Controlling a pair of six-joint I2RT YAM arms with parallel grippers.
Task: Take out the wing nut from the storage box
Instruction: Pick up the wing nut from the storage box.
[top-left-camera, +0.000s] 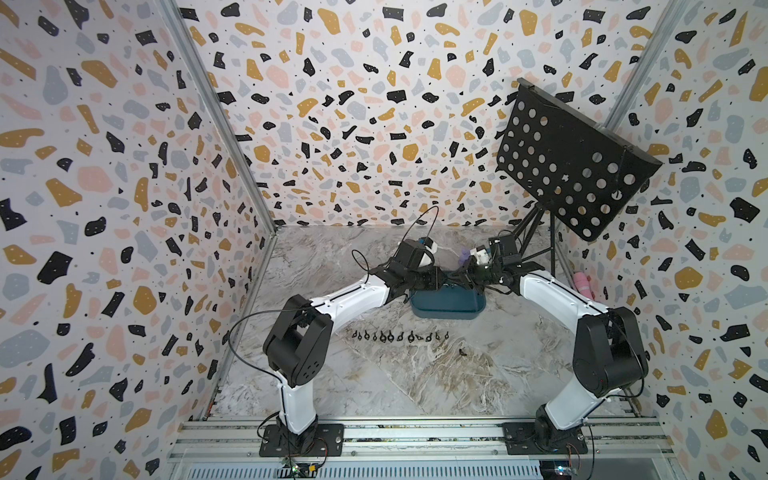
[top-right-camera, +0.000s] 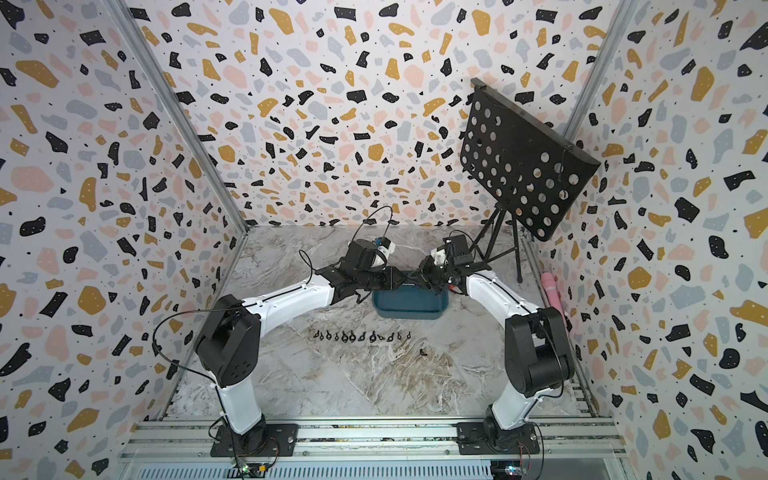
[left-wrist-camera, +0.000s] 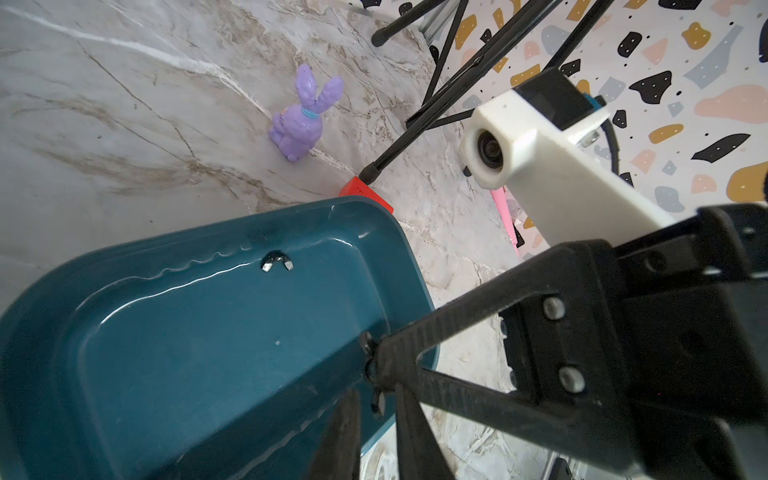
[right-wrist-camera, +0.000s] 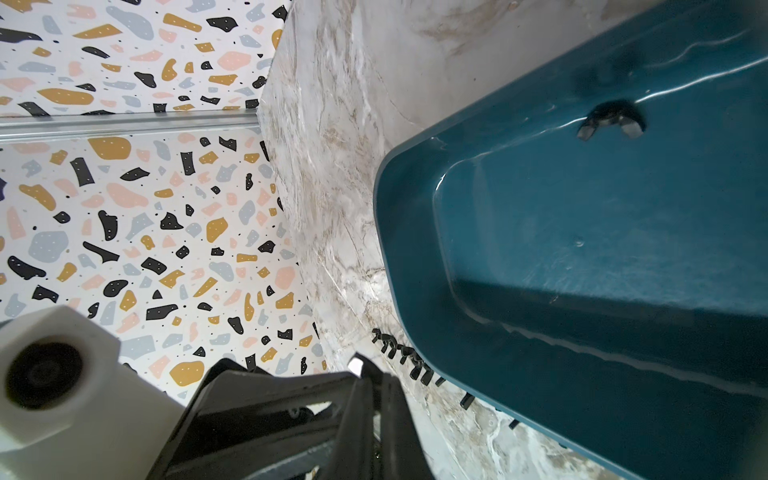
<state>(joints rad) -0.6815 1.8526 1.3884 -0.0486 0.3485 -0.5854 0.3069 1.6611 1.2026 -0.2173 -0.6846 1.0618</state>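
Observation:
The storage box (top-left-camera: 446, 308) (top-right-camera: 409, 311) is a shallow teal tub on the marble table, and both grippers meet just over its far rim. My right gripper (right-wrist-camera: 374, 376) (left-wrist-camera: 376, 361) is shut, with a small metal wing nut (left-wrist-camera: 377, 402) (right-wrist-camera: 356, 365) at its tip. My left gripper (left-wrist-camera: 376, 419) (top-left-camera: 440, 277) is narrowly open, just short of that same nut from the opposite side. Another wing nut (left-wrist-camera: 277, 262) (right-wrist-camera: 611, 122) lies on the box floor (left-wrist-camera: 166, 353) against the far wall.
A row of several wing nuts (top-left-camera: 399, 336) lies in front of the box, with a stray one (top-left-camera: 462, 353) to its right. A purple bunny (left-wrist-camera: 301, 120) and a red block (left-wrist-camera: 365, 195) stand behind the box. A black music stand (top-left-camera: 569, 162) stands at the back right.

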